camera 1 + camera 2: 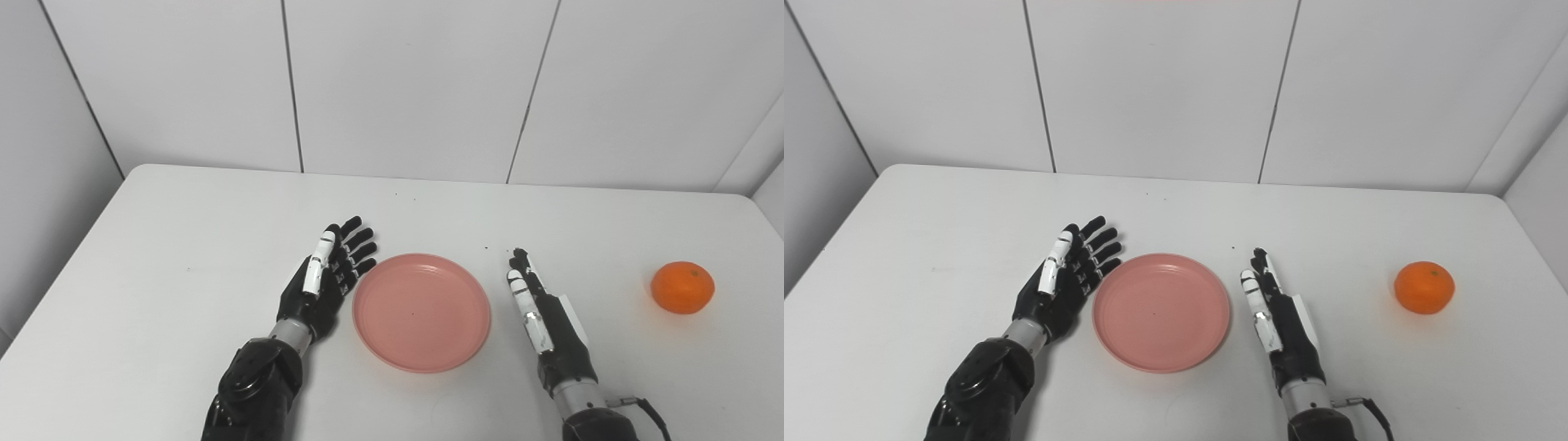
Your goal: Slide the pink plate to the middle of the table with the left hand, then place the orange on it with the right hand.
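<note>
I note a white counter (pixel 184 245) against white panelled walls (pixel 404 86). One pink plate (pixel 421 312) sits mid-counter, empty. One orange (pixel 682 288) rests far right. Left hand (pixel 324 275) and right hand (pixel 539 306) flank the plate, fingers spread, empty.

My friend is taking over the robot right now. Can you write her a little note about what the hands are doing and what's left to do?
Left hand: open, holding nothing, right beside the pink plate's left rim; contact can't be told.
Right hand: open, holding nothing, resting just right of the plate.
Plate sits about mid-table, nothing on it.
Orange sits alone on the table, far right.
Done: the plate looks in place.
Left: right hand fetches the orange and sets it on the plate.
</note>
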### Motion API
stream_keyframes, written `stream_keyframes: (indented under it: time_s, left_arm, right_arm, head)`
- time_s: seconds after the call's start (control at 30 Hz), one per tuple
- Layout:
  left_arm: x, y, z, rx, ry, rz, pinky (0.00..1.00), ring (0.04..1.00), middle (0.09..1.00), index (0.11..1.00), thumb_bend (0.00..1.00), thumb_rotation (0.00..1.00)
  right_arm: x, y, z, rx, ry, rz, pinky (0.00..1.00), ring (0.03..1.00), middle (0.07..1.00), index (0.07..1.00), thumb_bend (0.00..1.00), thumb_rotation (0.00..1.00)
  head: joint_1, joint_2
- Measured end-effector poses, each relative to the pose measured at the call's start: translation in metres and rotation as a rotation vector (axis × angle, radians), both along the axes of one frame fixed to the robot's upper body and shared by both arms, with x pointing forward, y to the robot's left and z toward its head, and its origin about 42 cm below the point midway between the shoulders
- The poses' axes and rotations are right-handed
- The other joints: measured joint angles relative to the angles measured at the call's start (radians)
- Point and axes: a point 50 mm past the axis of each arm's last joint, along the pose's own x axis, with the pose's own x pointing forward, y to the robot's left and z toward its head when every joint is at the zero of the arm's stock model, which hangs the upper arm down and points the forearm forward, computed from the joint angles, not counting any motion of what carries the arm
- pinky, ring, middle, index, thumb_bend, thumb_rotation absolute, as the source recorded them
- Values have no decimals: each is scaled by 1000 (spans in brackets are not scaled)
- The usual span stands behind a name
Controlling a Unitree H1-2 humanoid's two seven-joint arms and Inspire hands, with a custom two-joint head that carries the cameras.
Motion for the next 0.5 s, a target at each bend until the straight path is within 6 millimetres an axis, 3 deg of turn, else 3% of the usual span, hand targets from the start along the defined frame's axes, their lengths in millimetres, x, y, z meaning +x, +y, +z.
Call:
stream_keyframes:
  time_s: [0.07,0.13,0.17,0.37,0.5]
  left_arm:
    - [0,3,-1,-12,1,3,895,892,898,897,342,1000]
    - [1,6,-4,-12,1,1,898,893,898,897,337,1000]
    - [2,8,-4,-17,-4,0,898,893,898,896,335,1000]
    - [8,14,-8,-31,-17,-6,898,893,897,893,345,1000]
    - [13,14,-10,-55,-27,-13,896,894,900,896,345,1000]
  right_arm:
    - [2,0,2,-8,-10,-8,934,930,956,967,222,1000]
    - [4,1,5,-15,-22,-14,917,937,957,967,232,1000]
    - [6,1,7,-22,-29,-17,908,941,959,967,236,1000]
    - [11,-2,22,-69,-89,-61,918,936,950,949,305,1000]
    - [14,-11,32,-124,-137,-83,926,937,945,941,348,1000]
  head:
    - [-49,-18]
    - [-49,-18]
    - [-99,-44]
    - [-144,-69]
    - [-190,-107]
